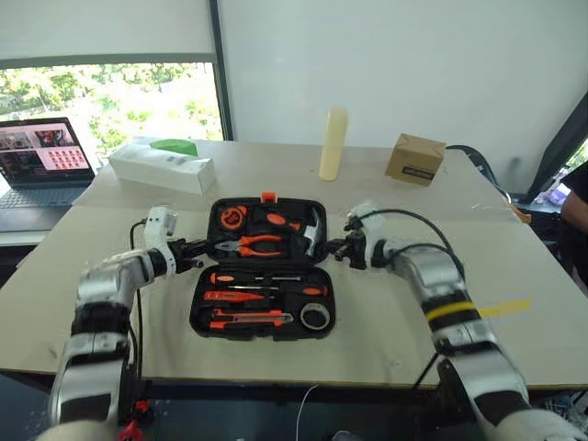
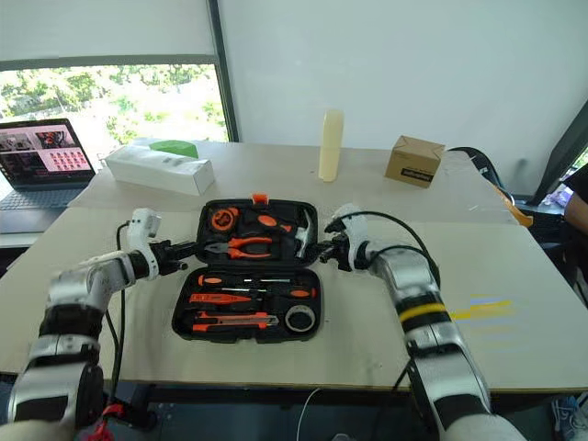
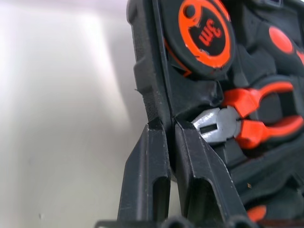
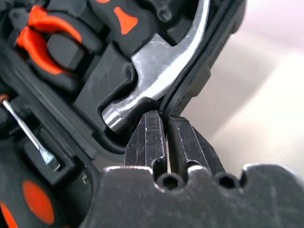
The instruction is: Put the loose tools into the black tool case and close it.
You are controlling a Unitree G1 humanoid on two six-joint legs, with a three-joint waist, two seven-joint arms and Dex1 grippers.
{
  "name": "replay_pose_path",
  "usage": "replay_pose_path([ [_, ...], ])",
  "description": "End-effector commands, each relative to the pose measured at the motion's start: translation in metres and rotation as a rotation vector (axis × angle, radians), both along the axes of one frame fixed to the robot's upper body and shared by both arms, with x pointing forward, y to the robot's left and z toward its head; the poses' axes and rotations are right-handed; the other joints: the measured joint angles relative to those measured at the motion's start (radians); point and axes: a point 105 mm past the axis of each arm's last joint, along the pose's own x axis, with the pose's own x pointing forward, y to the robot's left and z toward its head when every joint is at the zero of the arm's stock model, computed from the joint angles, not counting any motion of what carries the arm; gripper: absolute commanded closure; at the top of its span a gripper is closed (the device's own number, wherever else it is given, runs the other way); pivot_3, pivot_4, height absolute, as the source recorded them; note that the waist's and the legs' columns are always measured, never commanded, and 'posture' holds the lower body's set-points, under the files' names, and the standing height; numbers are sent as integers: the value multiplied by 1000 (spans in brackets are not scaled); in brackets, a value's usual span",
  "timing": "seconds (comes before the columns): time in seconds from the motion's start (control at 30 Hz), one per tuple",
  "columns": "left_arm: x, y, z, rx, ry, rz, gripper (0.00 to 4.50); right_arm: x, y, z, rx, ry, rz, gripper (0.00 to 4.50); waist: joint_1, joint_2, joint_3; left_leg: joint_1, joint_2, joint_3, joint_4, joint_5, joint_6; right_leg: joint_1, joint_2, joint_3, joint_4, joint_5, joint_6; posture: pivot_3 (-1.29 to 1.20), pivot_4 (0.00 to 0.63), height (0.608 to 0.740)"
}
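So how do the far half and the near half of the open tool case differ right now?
The far half holds the pliers, the hammer and a round orange tape measure; the near half holds the screwdrivers, the utility knife and the tape roll. The far half's side edges are pinched by the shut left tool and right tool; the near half is untouched. Both are black, moulded and filled.

Head pair: high, facing forward and down over the worktop; both share the open black tool case.
Left wrist: tight on the case's 9 o'clock rim.
Right wrist: tight on its 3 o'clock rim.
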Motion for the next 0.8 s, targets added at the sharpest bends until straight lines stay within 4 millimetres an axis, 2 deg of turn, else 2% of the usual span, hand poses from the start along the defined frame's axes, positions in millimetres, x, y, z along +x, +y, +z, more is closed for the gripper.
replay_pose_path([
  [0.03, -24, 4, 34, 128, -326, -48, 4454, -26, -10, 34, -184, -400, 83, 4500, 1, 0, 0, 0, 0, 0, 0, 0, 0, 0, 0, 0, -1, 0, 0, 0, 150, 740],
  [0.17, -59, -4, 13, 417, -514, -166, 4454, -43, -30, 10, -311, -528, 57, 4500, 6, 0, 0, 1, 0, 1, -1, 0, 0, 2, 0, 0, -4, 0, 0, 0, 150, 740],
  [0.27, -72, -2, 2, 554, -612, -153, 4454, -63, -33, -11, -383, -599, 87, 4500, 16, 0, 0, 2, 1, 3, -1, 0, 0, 2, 0, 0, -3, 0, 0, 0, 150, 740],
  [0.4, -100, -14, -28, 710, -660, -332, 4454, -81, -46, -34, -478, -692, 111, 4500, 21, 0, 0, 12, 1, 4, 0, -2, 3, 10, 0, 2, -6, 0, 0, 0, 150, 740],
  [0.43, -107, -15, -36, 740, -669, -369, 4500, -84, -50, -39, -479, -685, 122, 3700, 21, 0, 0, 14, 2, 4, -1, -3, 5, 12, 0, 2, -6, 0, 0, 0, 150, 740],
  [0.5, -116, -11, -48, 737, -637, -405, 3684, -88, -57, -44, -509, -705, 140, 3184, 21, 0, 0, 23, 3, 4, -1, -7, 11, 22, 0, 2, -7, -1, 0, 0, 150, 740],
  [0.53, -118, -9, -50, 738, -630, -408, 3560, -90, -60, -46, -524, -708, 150, 2917, 20, 0, 0, 25, 4, 5, -1, -8, 13, 24, 0, 2, -7, -1, 0, 0, 150, 740],
  [0.63, -111, 7, -48, 745, -594, -363, 2418, -93, -69, -43, -538, -729, 149, 1889, 24, 1, 0, 27, 5, 4, 0, -8, 13, 24, -1, 4, -5, -1, 0, 0, 150, 740],
  [0.7, -103, 19, -44, 721, -537, -316, 1598, -93, -78, -40, -538, -708, 127, 1048, 25, 1, 0, 28, 5, 5, 0, -7, 13, 25, 0, 4, -5, -1, 0, 0, 150, 740],
  [0.77, -93, 31, -37, 694, -490, -260, 1070, -94, -88, -39, -529, -664, 106, 580, 27, 1, 0, 28, 5, 5, 1, -6, 13, 25, 0, 4, -4, -1, 0, 0, 150, 740],
  [0.8, -89, 36, -36, 685, -458, -250, 1070, -96, -92, -38, -510, -629, 99, 580, 27, 1, 0, 28, 5, 5, 1, -6, 13, 25, 0, 4, -4, -1, 0, 0, 150, 740],
])
